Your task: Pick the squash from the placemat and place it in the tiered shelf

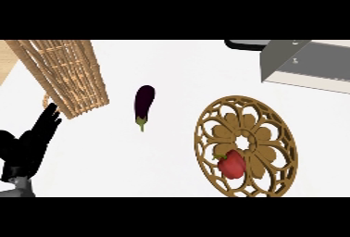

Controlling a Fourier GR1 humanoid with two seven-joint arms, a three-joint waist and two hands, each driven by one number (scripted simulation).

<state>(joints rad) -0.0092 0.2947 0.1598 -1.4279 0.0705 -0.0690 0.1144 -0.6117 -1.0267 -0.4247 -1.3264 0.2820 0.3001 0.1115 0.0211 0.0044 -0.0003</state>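
A white worktop (pixel 178 162) fills the frame. A red bell pepper (pixel 232 164) lies on the round carved wooden placemat (pixel 246 146) at lower right. A dark purple eggplant (pixel 143 104) rests centre, beside the woven wicker basket upper left. The black left hand (pixel 31 143), fingers relaxed and holding nothing, rests lower left.

My hand (pixel 31 143) is black against the white counter (pixel 178 74). The eggplant (pixel 143 102) is dark purple with a green stem. The pepper (pixel 232 164) is red, lying on a golden-brown placemat (pixel 273 120) cut in a flower-like openwork pattern. The basket (pixel 68 74) is tan wicker lattice.
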